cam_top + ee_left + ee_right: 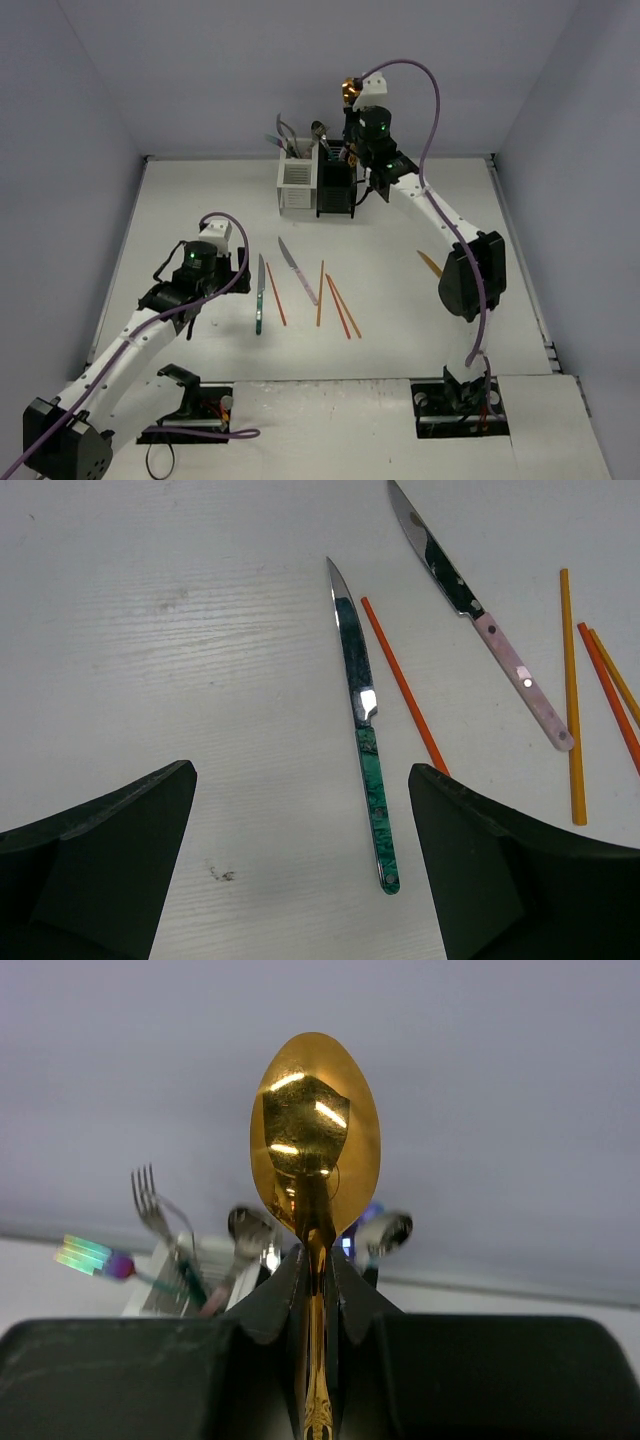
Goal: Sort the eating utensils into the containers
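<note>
The containers stand at the back middle, the white caddy [297, 186] joined to the black caddy [335, 190], both with utensils sticking up. My right gripper [351, 112] [317, 1260] hangs above the black caddy, shut on a gold spoon [315, 1130] [349, 91] held bowl up. My left gripper [300, 780] [236, 272] is open low over the table. A teal-handled knife [365, 730] [260, 293] lies between its fingers, nearer the right one, untouched. A pink-handled knife [480, 620] [297, 270] and orange-red chopsticks [403, 685] [275, 293] lie beside it.
More chopsticks [342, 305] [572, 700] lie right of the knives, and a gold knife [430, 263] rests near my right arm's elbow. A fork [150, 1195] and two spoons [250, 1230] stand in the caddies. Grey walls close in the back and sides.
</note>
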Action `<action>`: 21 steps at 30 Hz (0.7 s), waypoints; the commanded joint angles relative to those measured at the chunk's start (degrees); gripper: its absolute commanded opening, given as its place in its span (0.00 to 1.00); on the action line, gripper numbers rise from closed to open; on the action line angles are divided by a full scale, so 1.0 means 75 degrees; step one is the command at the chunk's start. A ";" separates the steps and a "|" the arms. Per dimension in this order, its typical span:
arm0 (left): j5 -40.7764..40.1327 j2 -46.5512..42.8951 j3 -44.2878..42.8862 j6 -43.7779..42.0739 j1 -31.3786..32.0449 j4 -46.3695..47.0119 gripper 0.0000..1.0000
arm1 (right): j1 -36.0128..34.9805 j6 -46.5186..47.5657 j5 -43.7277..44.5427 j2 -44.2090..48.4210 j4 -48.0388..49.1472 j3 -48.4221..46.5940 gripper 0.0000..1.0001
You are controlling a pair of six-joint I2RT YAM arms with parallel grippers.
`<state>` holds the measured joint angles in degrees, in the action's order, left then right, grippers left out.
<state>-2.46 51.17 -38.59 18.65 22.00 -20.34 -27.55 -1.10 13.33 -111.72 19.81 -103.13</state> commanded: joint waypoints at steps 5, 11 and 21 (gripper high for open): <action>-0.0149 0.0023 -0.0289 0.0009 -0.0008 0.0340 0.86 | 0.0189 0.0748 -0.0245 -0.1584 0.3694 -0.1199 0.00; -0.0280 -0.0002 -0.0223 -0.0003 0.0043 0.0367 0.86 | 0.0333 0.0815 -0.0322 -0.2618 0.4711 -0.1634 0.00; -0.0410 0.0057 -0.0187 -0.0003 0.0184 0.0380 0.86 | 0.0392 0.1015 -0.0477 -0.3701 0.5092 -0.2655 0.00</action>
<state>-4.25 51.86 -38.59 18.63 22.87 -20.27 -25.04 5.38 10.39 -140.49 48.67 -118.92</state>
